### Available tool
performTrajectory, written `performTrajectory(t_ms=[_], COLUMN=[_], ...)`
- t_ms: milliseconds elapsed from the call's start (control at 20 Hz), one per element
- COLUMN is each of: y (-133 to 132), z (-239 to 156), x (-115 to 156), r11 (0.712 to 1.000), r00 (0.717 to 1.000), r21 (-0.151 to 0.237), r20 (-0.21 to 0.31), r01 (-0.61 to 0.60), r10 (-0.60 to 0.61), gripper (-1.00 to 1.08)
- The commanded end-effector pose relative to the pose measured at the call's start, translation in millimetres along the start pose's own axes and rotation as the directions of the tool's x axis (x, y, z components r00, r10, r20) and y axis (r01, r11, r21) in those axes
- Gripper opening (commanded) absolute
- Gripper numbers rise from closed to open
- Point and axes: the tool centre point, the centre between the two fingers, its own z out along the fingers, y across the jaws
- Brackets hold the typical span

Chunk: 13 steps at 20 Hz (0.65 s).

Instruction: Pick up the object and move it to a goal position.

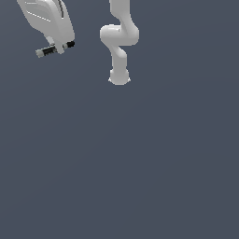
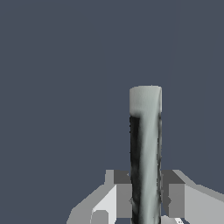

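While my tool (image 1: 59,48) sits up at about 10 o'clock in the exterior view, it's clamped narrow around the object (image 1: 54,49), a thin marker-like stick, part black, part light grey. Wrist view shows the stick (image 2: 145,148) pinched between both fingers (image 2: 124,199), long end sticking out past them. Looks light, stiff, smooth-sided, so probably slippery and prone to pivot. Grip sits near mid-length, between black end and grey end, which seems right for balance. No goal marker visible. Arm base (image 1: 119,77) at 12 o'clock, well apart.
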Motion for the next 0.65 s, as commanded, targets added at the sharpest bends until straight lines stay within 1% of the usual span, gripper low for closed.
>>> performTrajectory(t_ms=[0,300,600], y=[7.4,17.9,20.9], z=[-16.6,-40.9,-48.3], x=[1.4,5.2,6.5], r11=[1.000,1.000,1.000], r00=[1.000,1.000,1.000], r21=[-0.001,-0.001,-0.001], r20=[0.001,0.001,0.000], r01=[0.001,0.002,0.002], r10=[-0.001,-0.002,-0.002], gripper=[-1.00,-1.00,-1.00])
